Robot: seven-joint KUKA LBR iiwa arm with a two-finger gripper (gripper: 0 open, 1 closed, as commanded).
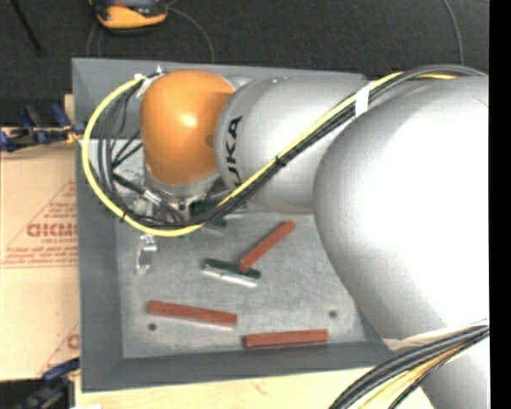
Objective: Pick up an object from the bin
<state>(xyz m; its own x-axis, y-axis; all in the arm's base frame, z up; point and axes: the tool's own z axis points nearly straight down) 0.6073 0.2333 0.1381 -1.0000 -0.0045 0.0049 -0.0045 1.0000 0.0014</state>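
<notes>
**Arm low over the bin's far-left corner, nothing seen in its grasp**

The silver arm (392, 194) comes in from the right and covers most of the grey metal bin (98, 313). Its orange wrist cover (183, 126) sits over the bin's far-left part, looped by yellow and black cables (98, 156). Under the cover, the gripper (169, 204) shows as dark and metallic parts close above the floor. Whether it is open or closed cannot be told, and no object is seen in it.

The loose things lie on the bare floor nearer the camera. One red-brown flat stick (192, 314) lies at the near left. A second red-brown stick (285, 339) lies along the near wall, just right of the first. A third red-brown stick (268, 244) lies tilted in the middle. Its lower end meets a razor-like tool with a silver and green handle (228, 272). A small silver metal piece (145, 252) lies just below the gripper, left of the tool, and is the nearest thing to it.
</notes>
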